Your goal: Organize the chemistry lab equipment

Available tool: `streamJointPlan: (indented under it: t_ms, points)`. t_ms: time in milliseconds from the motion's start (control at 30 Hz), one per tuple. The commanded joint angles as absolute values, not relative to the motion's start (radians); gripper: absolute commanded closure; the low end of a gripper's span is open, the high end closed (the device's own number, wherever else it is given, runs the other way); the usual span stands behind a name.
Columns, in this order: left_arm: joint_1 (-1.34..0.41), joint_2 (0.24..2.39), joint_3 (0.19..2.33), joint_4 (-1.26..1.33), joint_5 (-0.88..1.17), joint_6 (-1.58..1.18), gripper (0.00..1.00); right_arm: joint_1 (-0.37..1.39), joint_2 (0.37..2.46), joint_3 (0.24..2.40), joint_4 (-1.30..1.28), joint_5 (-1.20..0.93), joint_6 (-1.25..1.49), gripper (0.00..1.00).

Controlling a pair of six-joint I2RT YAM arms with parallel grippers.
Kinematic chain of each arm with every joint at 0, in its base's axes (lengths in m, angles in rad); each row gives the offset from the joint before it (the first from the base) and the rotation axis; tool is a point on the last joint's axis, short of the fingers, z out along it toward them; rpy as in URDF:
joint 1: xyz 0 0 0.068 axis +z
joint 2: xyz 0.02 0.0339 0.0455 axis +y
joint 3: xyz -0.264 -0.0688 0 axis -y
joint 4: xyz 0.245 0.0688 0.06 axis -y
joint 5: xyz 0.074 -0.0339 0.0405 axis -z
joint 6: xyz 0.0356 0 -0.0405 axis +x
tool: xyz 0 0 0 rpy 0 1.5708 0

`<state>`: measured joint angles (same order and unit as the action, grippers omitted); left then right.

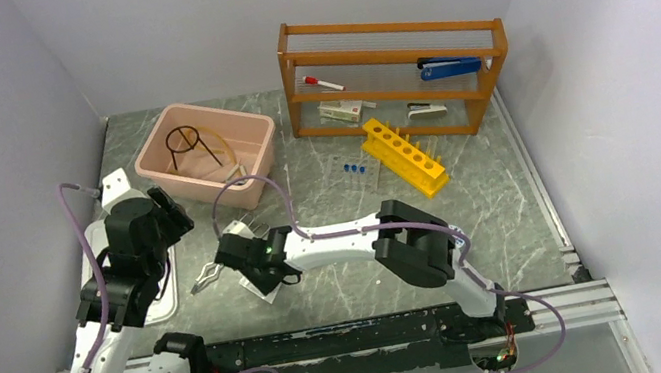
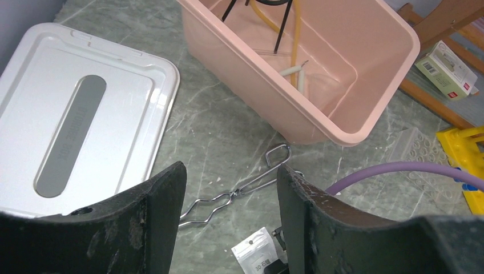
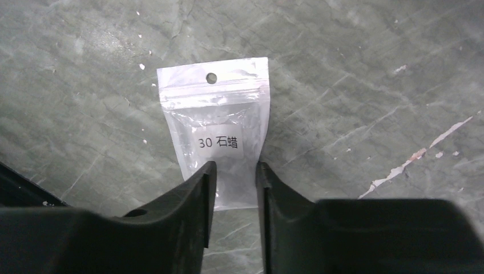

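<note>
Tabletop (image 3: 354, 68) beneath right gripper (image 3: 235, 171) poised over pouch (image 3: 214, 108).

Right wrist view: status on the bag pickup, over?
Right gripper astride small plastic bag, grip unconfirmed. Left gripper open, metal tongs loose on table. Nothing in the way.

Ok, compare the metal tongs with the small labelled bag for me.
The tongs are silvery bent wire, long and thin; the bag is clear flat plastic with a white label. Nothing touches the tongs, below the open left gripper; the right gripper straddles the bag's lower end. Both lie on the table, outside the pink bin.
</note>
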<state>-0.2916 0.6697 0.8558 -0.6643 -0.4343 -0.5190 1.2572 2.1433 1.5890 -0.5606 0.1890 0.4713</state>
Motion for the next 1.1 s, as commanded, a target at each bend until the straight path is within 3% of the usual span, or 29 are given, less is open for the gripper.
streamJointPlan:
  t_ms: [0, 67, 367, 533, 667, 800, 1067]
  points:
    - [-0.287, 0.665, 0.853, -0.623, -0.464, -0.497, 0.36, 1.261, 2.174, 1.588, -0.605, 0.229, 0.459, 0.81]
    - [-0.287, 0.667, 0.85, -0.623, -0.455, -0.501, 0.36, 1.26, 2.151, 1.573, -0.582, 0.245, 0.46, 0.89]
    - [-0.287, 0.685, 0.836, -0.635, -0.366, -0.558, 0.36, 1.238, 1.899, 1.367, -0.365, 0.322, 0.486, 1.0]
    - [-0.287, 0.723, 0.793, -0.503, -0.007, -0.466, 0.38, 1.208, 1.733, 1.23, -0.229, 0.336, 0.509, 1.0]
    - [-0.287, 0.817, 0.77, -0.425, 0.29, -0.442, 0.33, 1.155, 1.576, 1.118, -0.118, 0.313, 0.537, 1.0]
    - [-0.288, 0.873, 0.732, -0.33, 0.486, -0.453, 0.23, 1.071, 1.456, 1.032, -0.018, 0.238, 0.566, 1.0]
    - [-0.293, 0.907, 0.612, 0.036, 0.742, -0.665, 0.24, 0.975, 1.382, 0.998, 0.036, 0.071, 0.585, 1.0]
